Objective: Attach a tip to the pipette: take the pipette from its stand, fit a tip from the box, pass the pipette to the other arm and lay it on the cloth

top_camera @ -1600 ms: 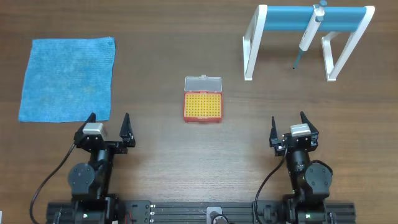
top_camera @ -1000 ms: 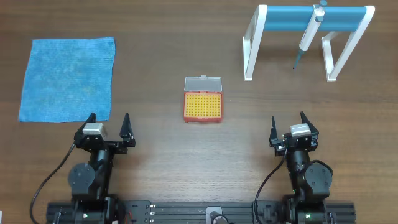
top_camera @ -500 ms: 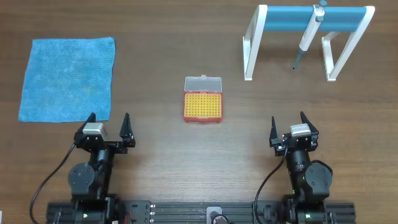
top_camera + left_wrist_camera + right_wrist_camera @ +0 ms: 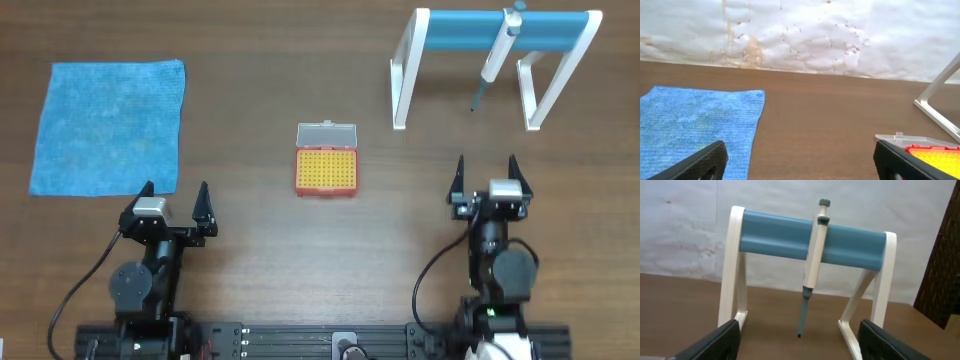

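Pipette (image 4: 815,255) hung on stand (image 4: 775,235), untouched; right hand (image 4: 486,165) part open facing it, left hand (image 4: 176,190) wide open near cloth (image 4: 108,125); risk of off-centre grip dislodging it.

Bright, even light covers the table (image 4: 250,250), with only faint, soft shadows under the stand (image 4: 450,28).

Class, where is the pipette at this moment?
The pipette hangs on the blue-barred stand at the top view's upper right, beyond the right tool and right of the tip box.
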You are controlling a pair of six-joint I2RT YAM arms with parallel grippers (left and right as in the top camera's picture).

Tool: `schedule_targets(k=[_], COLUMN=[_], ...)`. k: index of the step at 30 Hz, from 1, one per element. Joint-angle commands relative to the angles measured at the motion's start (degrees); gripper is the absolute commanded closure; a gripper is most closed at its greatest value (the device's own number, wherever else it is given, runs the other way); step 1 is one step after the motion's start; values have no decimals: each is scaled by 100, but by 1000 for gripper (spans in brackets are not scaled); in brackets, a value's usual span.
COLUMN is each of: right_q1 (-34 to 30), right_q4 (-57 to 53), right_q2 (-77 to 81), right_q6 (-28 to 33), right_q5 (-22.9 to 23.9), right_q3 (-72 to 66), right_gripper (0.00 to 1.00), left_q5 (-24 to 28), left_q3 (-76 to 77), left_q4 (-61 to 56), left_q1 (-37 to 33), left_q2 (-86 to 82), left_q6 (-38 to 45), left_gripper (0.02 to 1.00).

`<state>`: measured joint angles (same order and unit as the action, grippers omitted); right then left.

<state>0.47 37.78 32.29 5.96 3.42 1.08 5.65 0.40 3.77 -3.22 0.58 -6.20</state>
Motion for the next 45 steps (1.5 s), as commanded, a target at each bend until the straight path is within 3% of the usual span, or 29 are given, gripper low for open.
schedule_targets(k=[1,11,15,22,29,31,45], right_q1=[31,22,-133,-271,-289,-348,-570], right_q4=[411,-461,-448,-411,-411,-404,199], right_q2=[1718,3637,3945,4841,5405,5525,5993], right_q6=[-120,-149,-907,-1237,-1235,-1235,-977], right_q5=[409,496,964,763,595,538,-35], right_q3=[914,2968,3060,3565,4048,4109,4199], right_gripper=[244,246,248,246,253,314,323], left_q5=[105,105,105,105,103,103,103], left_q3=[-9,-9,-9,-9,-9,-9,-9], left_q4=[31,28,28,28,28,28,31], left_q1=[-24,-24,-24,-24,-24,-24,-24], left_q2=[-39,-39,-39,-39,-39,-39,-39], left_q6=[70,70,70,70,70,70,70], left_gripper=[73,73,75,75,73,75,73])
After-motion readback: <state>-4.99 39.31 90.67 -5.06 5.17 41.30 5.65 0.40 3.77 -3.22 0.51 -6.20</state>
